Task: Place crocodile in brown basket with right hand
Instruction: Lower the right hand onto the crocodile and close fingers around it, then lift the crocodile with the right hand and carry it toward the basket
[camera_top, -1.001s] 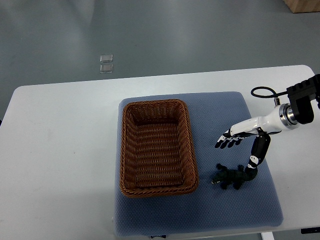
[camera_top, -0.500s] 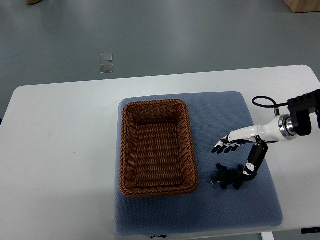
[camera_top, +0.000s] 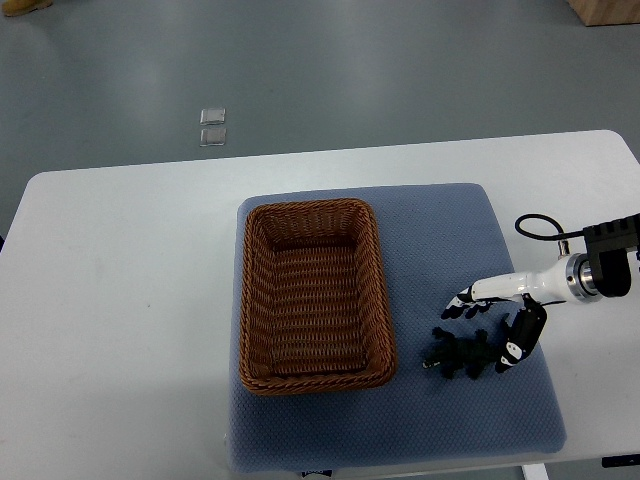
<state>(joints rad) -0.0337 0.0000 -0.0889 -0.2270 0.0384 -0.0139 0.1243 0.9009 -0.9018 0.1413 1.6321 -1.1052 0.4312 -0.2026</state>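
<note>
The dark green toy crocodile (camera_top: 458, 355) lies on the blue mat (camera_top: 400, 420), just right of the brown wicker basket (camera_top: 256, 300). My right hand (camera_top: 487, 325) comes in from the right edge and hovers over the crocodile's tail end. Its fingers (camera_top: 466, 306) reach out above the toy and its thumb (camera_top: 517, 345) hangs down at the toy's right; they are spread and hold nothing. The basket holds nothing. My left arm does not show.
The blue mat lies on a white table (camera_top: 120, 300) and reaches almost to the table's front edge. Two small clear squares (camera_top: 211, 127) lie on the grey floor beyond the table. A black cable (camera_top: 535, 228) loops off my right wrist.
My right hand has come down and drawn back to the right, closer to the crocodile; the arm now enters lower. The crocodile has barely shifted.
</note>
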